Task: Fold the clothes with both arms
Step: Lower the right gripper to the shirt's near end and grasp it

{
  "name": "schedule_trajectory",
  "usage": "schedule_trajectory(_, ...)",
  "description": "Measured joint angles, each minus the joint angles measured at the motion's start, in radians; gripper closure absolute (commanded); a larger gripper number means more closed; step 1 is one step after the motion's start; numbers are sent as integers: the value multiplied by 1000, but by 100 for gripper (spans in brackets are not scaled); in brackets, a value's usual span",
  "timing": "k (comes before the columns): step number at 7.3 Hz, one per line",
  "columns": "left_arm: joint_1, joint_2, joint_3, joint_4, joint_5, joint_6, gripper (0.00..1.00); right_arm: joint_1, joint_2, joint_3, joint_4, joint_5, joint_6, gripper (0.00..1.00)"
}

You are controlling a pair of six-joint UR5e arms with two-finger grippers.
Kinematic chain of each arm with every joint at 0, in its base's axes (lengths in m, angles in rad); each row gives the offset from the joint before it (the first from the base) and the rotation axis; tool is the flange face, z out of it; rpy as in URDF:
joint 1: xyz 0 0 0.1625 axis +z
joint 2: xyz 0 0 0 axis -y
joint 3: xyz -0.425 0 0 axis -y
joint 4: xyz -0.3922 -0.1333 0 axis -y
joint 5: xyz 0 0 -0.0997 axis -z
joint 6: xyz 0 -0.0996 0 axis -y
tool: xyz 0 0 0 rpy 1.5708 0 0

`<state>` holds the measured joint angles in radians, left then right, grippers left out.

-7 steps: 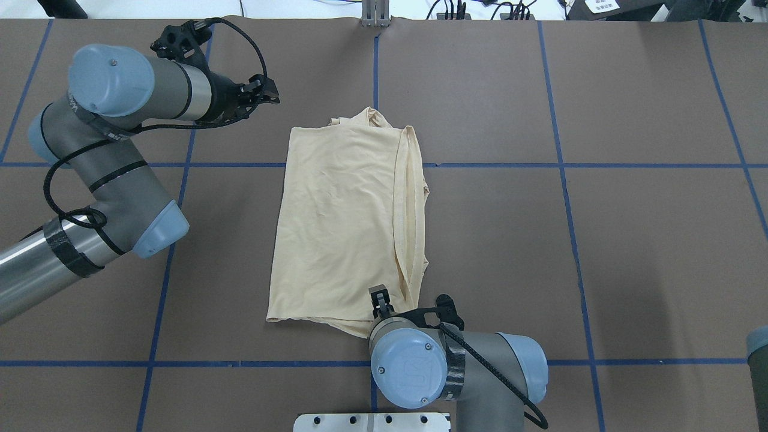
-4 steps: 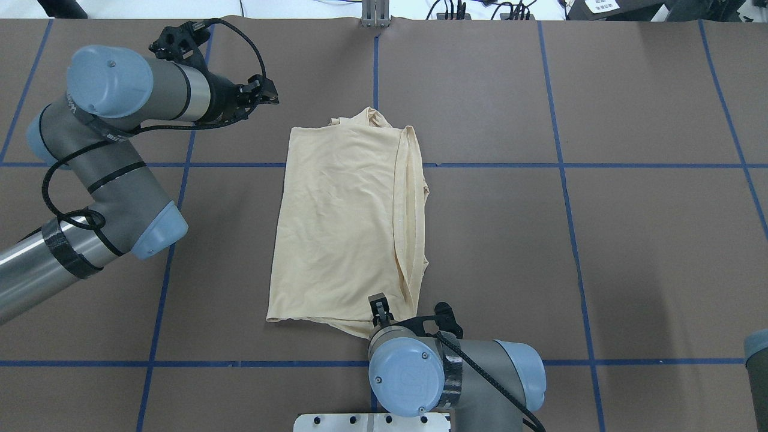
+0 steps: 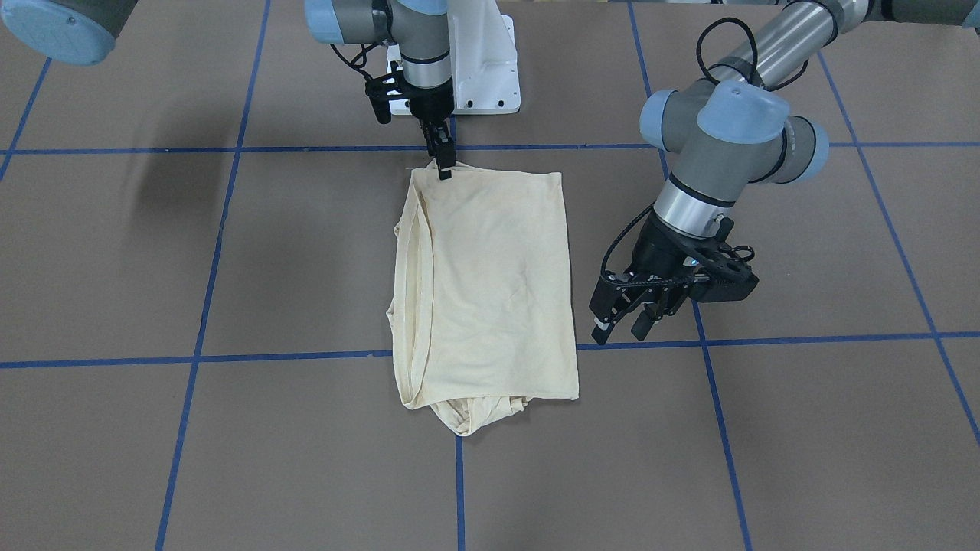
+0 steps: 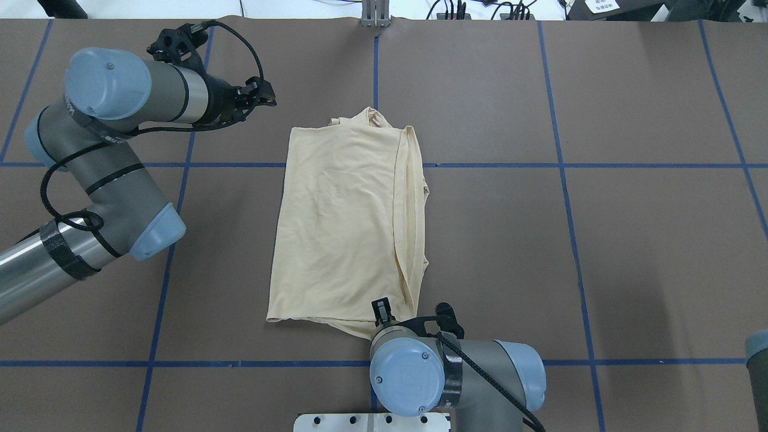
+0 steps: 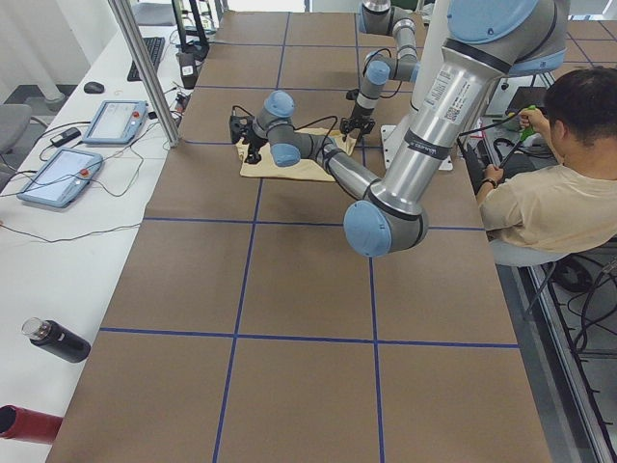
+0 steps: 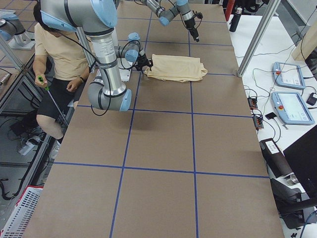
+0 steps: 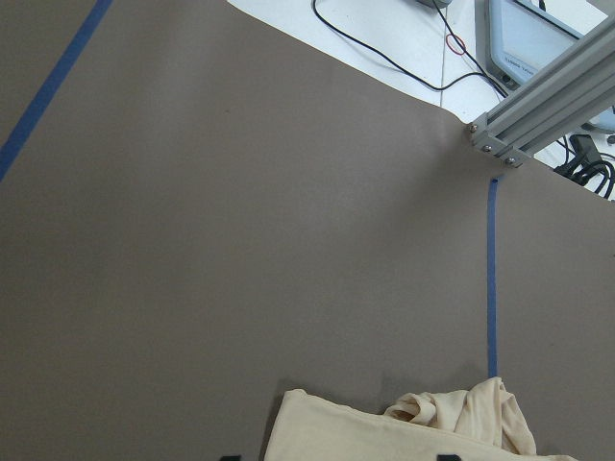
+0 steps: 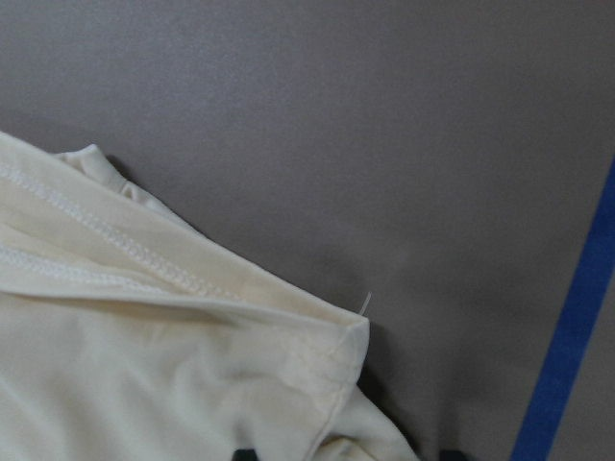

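The cream-yellow shirt [image 4: 342,222] lies folded into a long strip mid-table, plain side up; its print and label are hidden. It also shows in the front view [image 3: 490,283] and in both wrist views [image 7: 404,427] [image 8: 144,355]. My right gripper [image 4: 382,312] points down at the hem corner nearest the base [image 3: 444,164]. The right wrist view shows its fingertips apart and holding nothing. My left gripper [image 4: 267,96] is open and empty. It hovers above the table to the left of the shirt's far corner [image 3: 620,330].
The white pedestal base [image 3: 490,69] stands at the near table edge behind the right arm. A seated operator [image 5: 559,183] is beside the base. Tablets [image 5: 116,121] and an aluminium post [image 5: 145,68] stand along the far edge. Blue tape lines [image 4: 564,165] grid the brown table.
The right gripper has drawn back slightly toward the base at the hem. The left gripper has shifted a little to the left and away from the shirt. The shirt has not moved.
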<state>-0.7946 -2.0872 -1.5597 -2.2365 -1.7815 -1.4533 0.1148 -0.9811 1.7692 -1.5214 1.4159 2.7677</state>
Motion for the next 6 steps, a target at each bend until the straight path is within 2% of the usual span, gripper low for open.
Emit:
schedule_trajectory(4, 0, 2, 1, -1, -1, 0, 26, 1, -9, 18, 1, 0, -1, 100)
schedule_trajectory(6, 4, 20, -11, -4, -2, -12, 26, 3, -37, 68, -9, 1, -2, 100)
